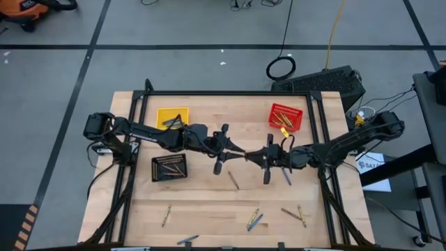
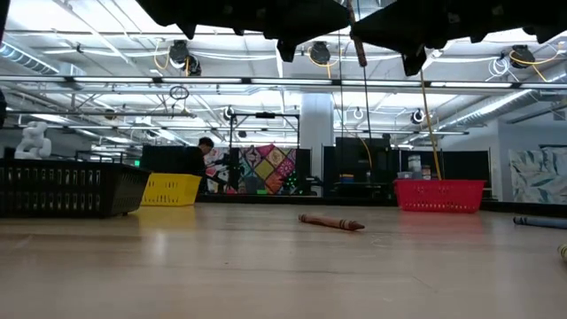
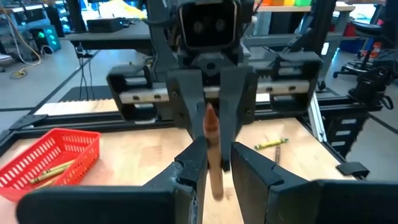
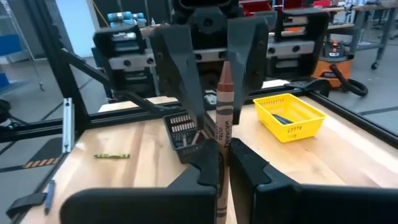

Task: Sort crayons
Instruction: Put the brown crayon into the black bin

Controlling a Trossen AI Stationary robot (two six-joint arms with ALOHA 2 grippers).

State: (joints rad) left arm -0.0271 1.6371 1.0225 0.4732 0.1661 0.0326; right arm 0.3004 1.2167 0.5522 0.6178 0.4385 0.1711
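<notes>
2 dark jointed arms (image 1: 160, 134), each tool (image 1: 224, 148) 2-fingered.

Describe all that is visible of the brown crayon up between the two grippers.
The brown crayon is a thin stick in a brown paper wrapper with dark print, with a bare pointed tip. It stands nearly upright, tip upward, above the middle of the wooden table. The right gripper is shut on it. The left gripper meets it from the opposite side.
</notes>
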